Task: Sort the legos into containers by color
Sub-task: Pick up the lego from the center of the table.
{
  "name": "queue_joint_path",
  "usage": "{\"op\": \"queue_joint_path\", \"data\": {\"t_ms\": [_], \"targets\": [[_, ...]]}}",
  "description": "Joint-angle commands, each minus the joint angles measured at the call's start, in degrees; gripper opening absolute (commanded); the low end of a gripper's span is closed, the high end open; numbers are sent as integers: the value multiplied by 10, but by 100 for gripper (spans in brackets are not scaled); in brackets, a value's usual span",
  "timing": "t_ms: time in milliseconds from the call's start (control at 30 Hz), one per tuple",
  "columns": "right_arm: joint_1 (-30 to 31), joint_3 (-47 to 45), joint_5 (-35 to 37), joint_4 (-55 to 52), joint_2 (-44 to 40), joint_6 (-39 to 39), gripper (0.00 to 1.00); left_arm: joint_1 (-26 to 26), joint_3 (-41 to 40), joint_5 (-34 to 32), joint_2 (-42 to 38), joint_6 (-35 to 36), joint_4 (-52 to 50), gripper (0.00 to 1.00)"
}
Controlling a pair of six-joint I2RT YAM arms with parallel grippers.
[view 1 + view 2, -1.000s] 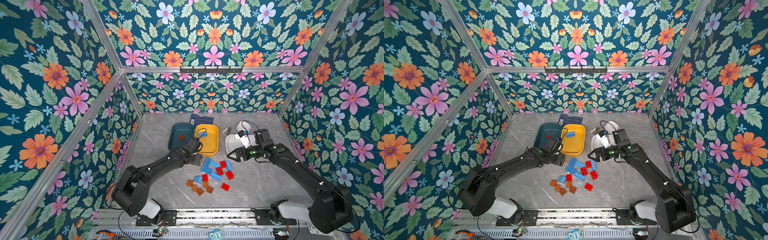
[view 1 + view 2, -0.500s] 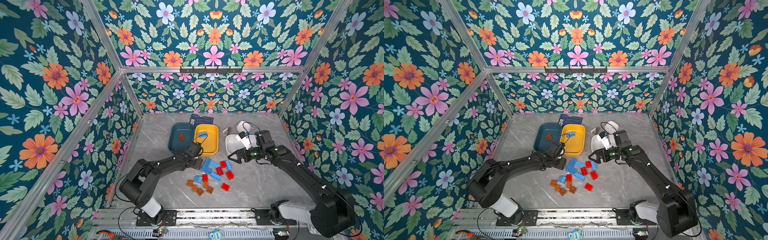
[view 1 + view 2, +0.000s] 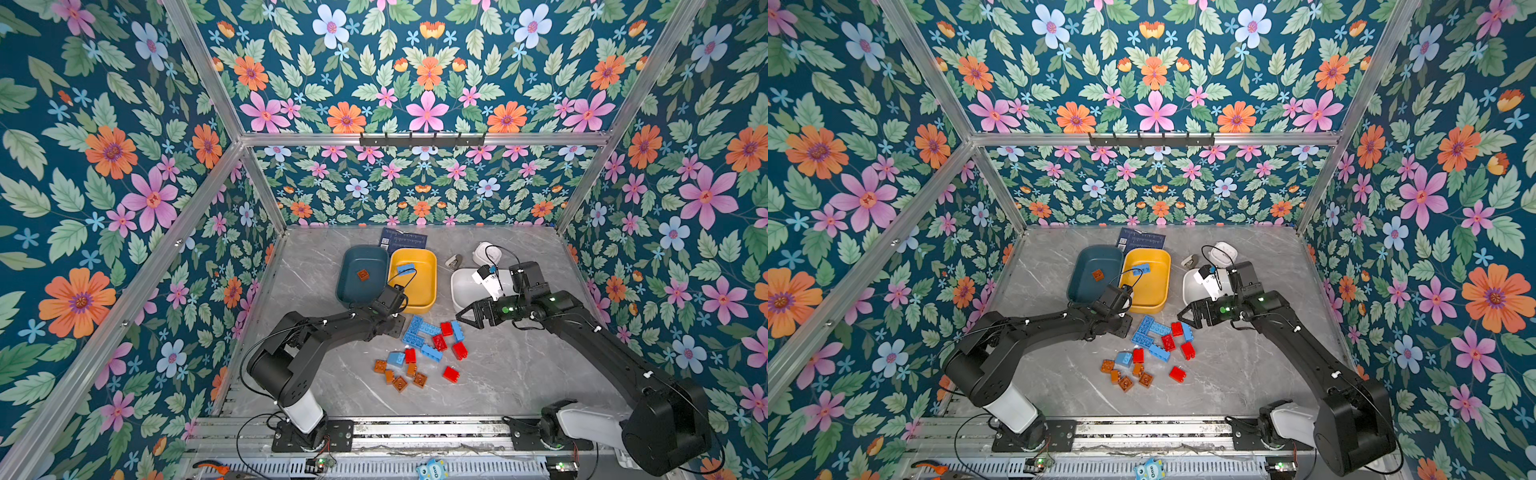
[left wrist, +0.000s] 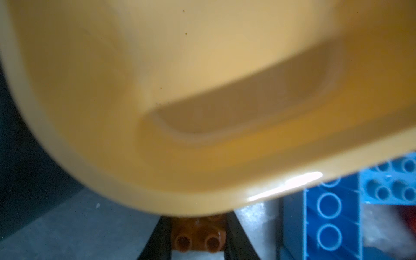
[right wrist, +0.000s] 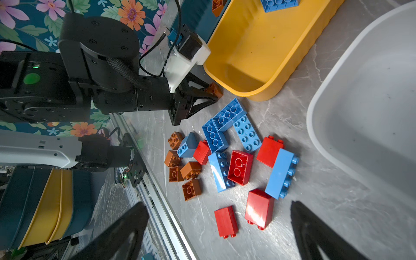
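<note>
1. Your left gripper [image 5: 213, 94] is pinched nearly closed on a brown-orange brick [image 4: 198, 236], just beside the yellow tub [image 5: 281, 74].
2. Your right gripper [image 5: 219, 206] gapes wide, empty, near the loose legos [image 5: 225, 157].

Teal tub [image 3: 351, 293] with brown brick [image 3: 363, 274], yellow tub [image 3: 422, 289] with blue brick [image 3: 406, 268], white tub [image 3: 462, 291], loose mixed legos [image 3: 439, 343], one brown lego [image 4: 198, 236] gripped

You have one teal tub [image 3: 360, 293], one yellow tub [image 3: 420, 287] and one white tub [image 3: 463, 291], three in all. You have seven brown bricks [image 3: 401, 383], seven blue bricks [image 3: 417, 325] and five red bricks [image 3: 451, 374], nineteen in all.
</note>
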Motion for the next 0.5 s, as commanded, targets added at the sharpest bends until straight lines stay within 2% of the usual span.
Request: {"op": "queue_joint_path", "data": {"t_ms": [0, 200, 333, 467], "targets": [[1, 3, -5, 0, -3, -4, 99, 0, 6, 10, -16, -2, -23, 28], [1, 9, -21, 11, -5, 4, 99, -1, 14, 27, -86, -26, -102, 28], [1, 17, -30, 17, -1, 9, 99, 2, 51, 15, -130, -26, -160, 28], [1, 22, -39, 32, 5, 18, 99, 39, 104, -7, -126, 6, -184, 28]]}}
